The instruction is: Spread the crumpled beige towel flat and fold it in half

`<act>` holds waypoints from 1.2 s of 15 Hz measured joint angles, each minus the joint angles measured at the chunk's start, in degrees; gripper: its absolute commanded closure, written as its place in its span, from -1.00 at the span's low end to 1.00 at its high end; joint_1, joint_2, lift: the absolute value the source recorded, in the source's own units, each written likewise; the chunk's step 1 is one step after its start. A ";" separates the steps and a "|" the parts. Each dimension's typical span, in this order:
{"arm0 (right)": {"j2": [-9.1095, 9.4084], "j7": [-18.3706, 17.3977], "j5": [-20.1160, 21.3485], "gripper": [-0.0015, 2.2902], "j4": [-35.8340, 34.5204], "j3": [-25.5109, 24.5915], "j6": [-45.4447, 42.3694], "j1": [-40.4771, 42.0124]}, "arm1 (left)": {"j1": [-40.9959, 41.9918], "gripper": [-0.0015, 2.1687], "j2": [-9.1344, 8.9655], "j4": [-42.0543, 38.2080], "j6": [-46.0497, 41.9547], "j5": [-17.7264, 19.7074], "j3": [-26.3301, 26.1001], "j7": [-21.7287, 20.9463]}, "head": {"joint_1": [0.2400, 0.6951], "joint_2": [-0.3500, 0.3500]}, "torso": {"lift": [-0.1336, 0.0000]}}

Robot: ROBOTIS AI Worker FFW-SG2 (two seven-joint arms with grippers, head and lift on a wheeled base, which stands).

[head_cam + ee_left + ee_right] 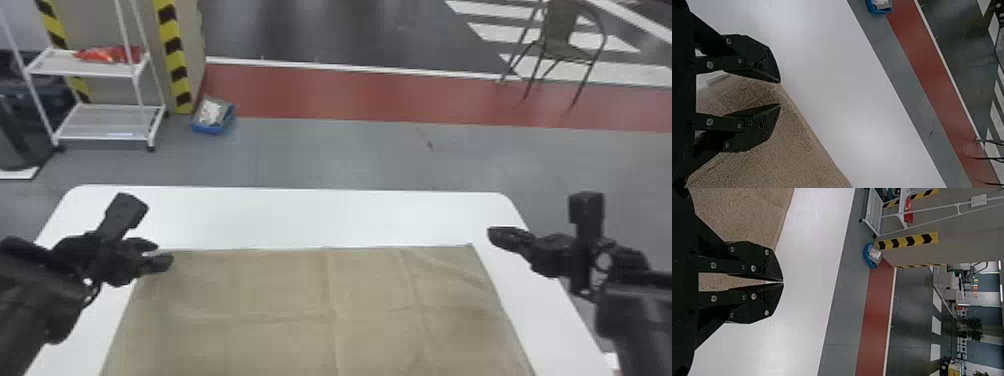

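Head view shows a beige towel [280, 287] spread across a table [310, 215], one far corner by the parted fingers of the left gripper [165, 253], the closed, empty fingers of the right gripper [489, 230] beyond its other side, flattening seemingly done, folding to come.

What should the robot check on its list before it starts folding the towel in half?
1. Towel spread out: ok, the part in the head view lies flat on the table, with just some creases.
2. Left gripper open: ok, its fingertips are apart.
3. Left gripper near the towel's far left corner: ok.
4. Right gripper open: not ok, its fingertips meet.
5. Right gripper over the towel's far right corner: not ok, it is off to the right.
6. Towel's near edge straight: cannot tell, the towel runs past the bottom of the head view.
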 measured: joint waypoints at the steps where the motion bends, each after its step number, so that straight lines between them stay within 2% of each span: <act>1: -0.01 0.00 0.00 -0.12 0.03 0.00 -0.03 -0.01 | 0.06 -0.89 0.02 -0.03 -0.13 0.00 0.06 0.07 | 1.00 -0.43 | 1.00; 8: -0.01 0.25 -0.09 -0.12 0.08 -0.16 -0.04 0.06 | 1.07 -0.89 0.26 -1.43 -1.21 1.70 2.04 -0.80 | 1.00 -0.43 | 1.00; 9: -0.02 0.55 -0.15 -0.20 0.06 -0.21 -0.20 0.16 | 1.70 -0.90 0.28 -2.36 -1.56 1.97 2.95 -1.26 | 1.00 -0.43 | 1.00; 11: -0.02 1.49 -0.53 -0.84 -0.45 -0.62 -1.77 1.00 | 4.57 -0.90 0.39 -6.37 -2.31 2.47 5.69 -2.44 | 1.00 -0.42 | 1.00; 12: -0.08 2.78 -0.69 -0.96 -0.67 -1.05 -3.54 1.60 | 6.68 -0.89 0.48 -9.21 -2.79 2.66 7.42 -3.22 | 1.00 -0.41 | 1.00; 14: -0.36 5.96 -0.92 -0.98 -1.17 -2.16 -8.97 2.97 | 11.88 -0.89 0.92 -15.36 -4.89 4.14 11.10 -4.02 | 1.00 -0.37 | 1.00; 18: -0.38 10.01 -2.65 -0.88 -6.63 -4.55 -21.22 9.97 | 24.68 -0.88 1.86 -27.39 -9.94 12.66 19.32 -4.06 | 1.00 -0.26 | 1.00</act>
